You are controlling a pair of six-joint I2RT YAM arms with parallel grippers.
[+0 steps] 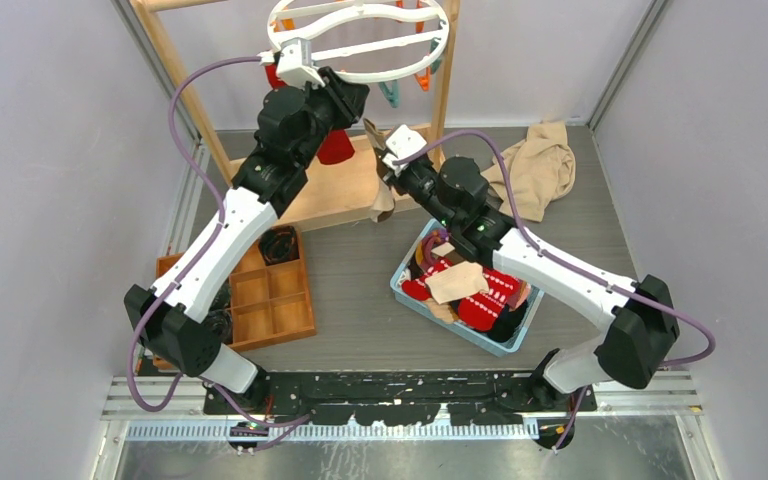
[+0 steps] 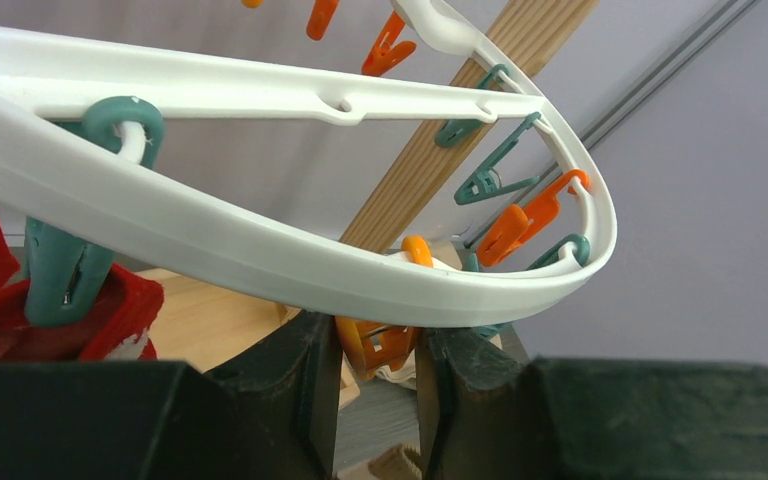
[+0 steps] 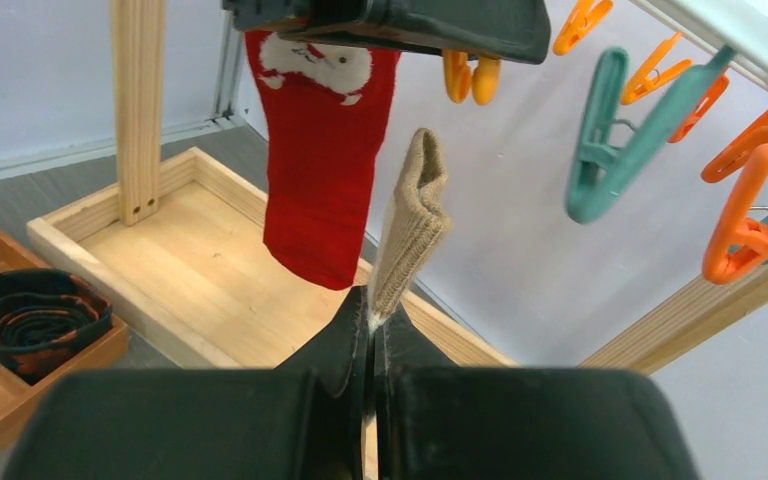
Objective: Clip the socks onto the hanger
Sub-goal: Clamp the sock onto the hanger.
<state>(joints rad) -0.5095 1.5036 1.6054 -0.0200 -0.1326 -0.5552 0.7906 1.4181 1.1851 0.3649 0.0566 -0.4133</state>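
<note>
Pinches a tan sock [image 3: 410, 220] in the right gripper [image 3: 372, 322], fingers clenched flat near its upper end. Leaves just a short end standing upright and free, likely to offer a loose edge to a clip. Holds it high over the far middle of the worktop, just beside a red sock [image 3: 320, 150] hanging from a teal clip [image 2: 60, 270], and just below the hanger [image 1: 390, 77].

Clamps the left gripper [image 2: 380, 350] on an orange clip [image 2: 378, 342] under the ring's near rim, one finger touching each side. Seems to squeeze the tails so as to spread the mouth for the tan sock. Cannot tell how far the mouth gapes, hidden as it is below the rim.

Finds the hanger up between the posts of the frame [image 1: 185, 90] at the far edge, high enough for socks to dangle clear of the wooden base.

Keeps more socks [image 1: 480, 295] heaped in a bin [image 1: 470, 343] right of centre, close under the right arm for short reaches. Leaves a cloth [image 1: 535, 165] lying toward the far right corner and a tray [image 1: 265, 300] by the left edge.

Calls next for raising the sock's tip into the clip's mouth, then easing the left squeeze before loosening the right. Risks a dropped sock otherwise.
</note>
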